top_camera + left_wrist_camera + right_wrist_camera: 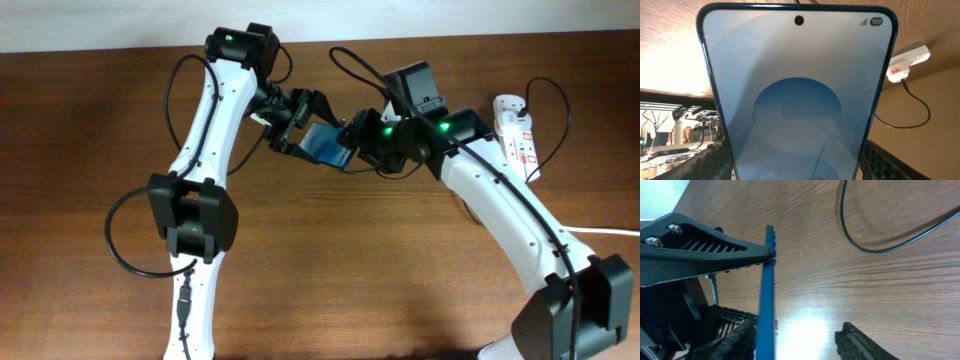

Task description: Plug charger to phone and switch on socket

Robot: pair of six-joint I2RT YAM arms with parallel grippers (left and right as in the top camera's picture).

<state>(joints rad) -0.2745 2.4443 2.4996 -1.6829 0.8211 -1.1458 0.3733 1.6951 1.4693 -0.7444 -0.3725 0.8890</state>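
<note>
I am watching the left gripper (298, 122) pinching the phone (322, 146), its black, cross-hatched pads (710, 164) pressing on the two long edges. The phone is a slim glass slab with rounded corners and a dark blue frame. Its glossy screen is showing pale blue with a deeper blue oval, a punch-hole lens at the top and a small "100" in the corner. It is being held up between the two arms, tilted, near the middle of the table's far side.

The right gripper (797, 342) is facing the phone's thin edge with its jaws spread and that edge between them. One ribbed finger (735, 339) is sitting just beside that edge.

The socket (515, 128), a white plastic strip with small red switches, is lying at the far right of the table (100, 150). The charger (571, 120), a thin black cable, is looping out from it across the wood. I cannot make out its plug tip.

The table is dark brown wood with a long streaky grain, and it is catching a bright glare below the right wrist. A pale wall (100, 20) is running along its far edge.
</note>
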